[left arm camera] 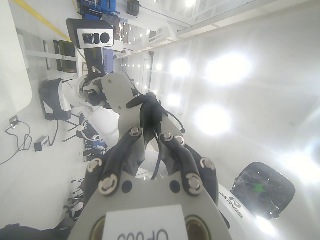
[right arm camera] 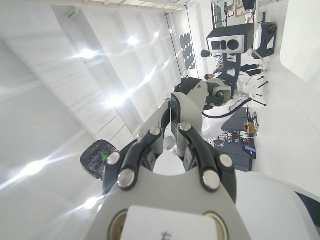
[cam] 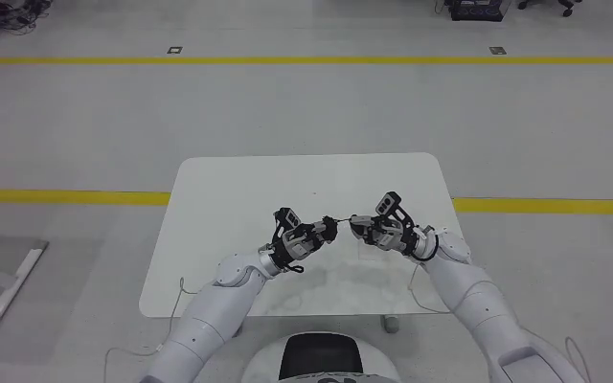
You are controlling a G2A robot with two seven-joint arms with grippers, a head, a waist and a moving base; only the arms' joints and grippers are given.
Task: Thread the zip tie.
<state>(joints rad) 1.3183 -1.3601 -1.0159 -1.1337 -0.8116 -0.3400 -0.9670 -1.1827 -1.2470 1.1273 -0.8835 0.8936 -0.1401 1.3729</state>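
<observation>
A thin black zip tie (cam: 341,221) spans the short gap between my two grippers, held in the air above the middle of the white table (cam: 239,191). My left gripper (cam: 329,228) is shut on one end. In the left wrist view its fingertips (left arm camera: 150,101) meet, and a black strand of the zip tie (left arm camera: 158,151) trails back between the fingers. My right gripper (cam: 354,225) faces it, tip to tip, and is shut on the other end. In the right wrist view that gripper (right arm camera: 172,96) has its pads pressed together, with a thin dark line between them.
Both arms reach in across the table's edge, with bare surface on all sides of the grippers. Yellow floor lines (cam: 86,197) run past the table. Each wrist view shows the other arm's wrist camera (left arm camera: 93,37) close by.
</observation>
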